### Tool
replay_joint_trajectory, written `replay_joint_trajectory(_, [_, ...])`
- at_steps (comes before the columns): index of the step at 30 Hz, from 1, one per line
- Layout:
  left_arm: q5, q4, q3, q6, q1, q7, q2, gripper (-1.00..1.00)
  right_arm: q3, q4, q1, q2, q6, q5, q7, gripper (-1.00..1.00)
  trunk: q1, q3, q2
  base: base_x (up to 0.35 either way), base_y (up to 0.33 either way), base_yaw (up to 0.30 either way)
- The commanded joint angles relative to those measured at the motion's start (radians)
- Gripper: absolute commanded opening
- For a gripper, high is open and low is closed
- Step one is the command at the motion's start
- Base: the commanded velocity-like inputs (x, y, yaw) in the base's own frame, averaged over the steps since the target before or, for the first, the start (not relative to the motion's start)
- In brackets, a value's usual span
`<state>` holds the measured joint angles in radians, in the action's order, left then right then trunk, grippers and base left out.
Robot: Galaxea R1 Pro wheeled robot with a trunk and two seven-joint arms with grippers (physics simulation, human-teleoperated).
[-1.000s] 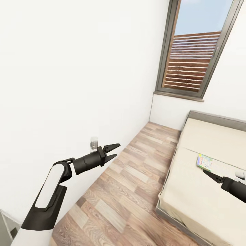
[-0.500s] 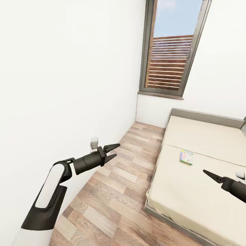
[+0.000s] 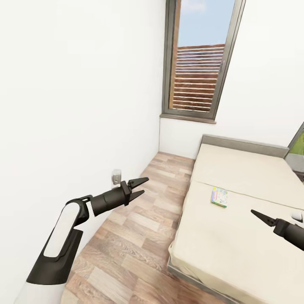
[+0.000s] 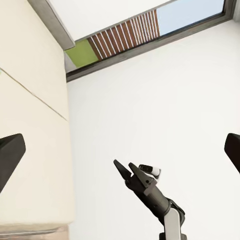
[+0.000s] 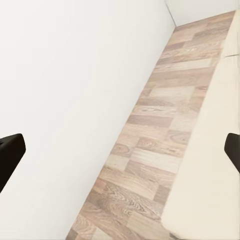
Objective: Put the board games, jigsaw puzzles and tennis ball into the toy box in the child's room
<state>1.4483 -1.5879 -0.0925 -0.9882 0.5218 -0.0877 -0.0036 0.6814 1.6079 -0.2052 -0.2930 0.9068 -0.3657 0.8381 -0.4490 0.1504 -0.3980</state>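
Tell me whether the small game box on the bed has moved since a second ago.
No. The game box keeps its spot beside the bed seam; bed and window slid left together, so the camera turned.

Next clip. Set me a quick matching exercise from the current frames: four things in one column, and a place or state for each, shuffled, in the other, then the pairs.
Things
1. board game
2. left gripper
3. window
4. bed

Places or states
A. in the far wall, wooden slats outside
B. lying flat on the mattress
C. open and empty, over the wood floor
D. right of the floor strip, cream top with grey frame

Pairs: 1-B, 2-C, 3-A, 4-D
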Motion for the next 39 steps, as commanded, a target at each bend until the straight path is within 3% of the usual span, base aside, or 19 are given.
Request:
replay_joint_trajectory(1, [0.009,-0.001,0.001,-0.003,0.001,-0.009,0.0,1.0,0.001,0.0,-0.001,0.0,0.004,0.001,0.004,1.0,-0.001,0.002,-0.002,0.181,-0.167,-0.024])
replay_joint_trajectory(13, [-0.019,0.011,0.001,-0.003,0.0,-0.009,0.001,1.0,0.0,0.0,-0.001,-0.003,0.004,0.001,0.004,1.0,-0.001,0.002,-0.002,0.072,-0.067,-0.105])
replay_joint_trajectory(32, [-0.032,0.048,0.004,-0.003,0.0,-0.01,0.002,1.0,0.0,0.0,-0.001,-0.007,0.005,0.001,0.004,1.0,-0.001,0.002,-0.002,0.006,-0.006,-0.266])
replay_joint_trajectory(39, [-0.056,0.054,0.005,-0.003,0.0,-0.011,0.01,1.0,0.002,0.0,-0.002,-0.012,0.013,0.001,0.004,1.0,-0.001,0.002,-0.002,0.0,0.0,-0.278])
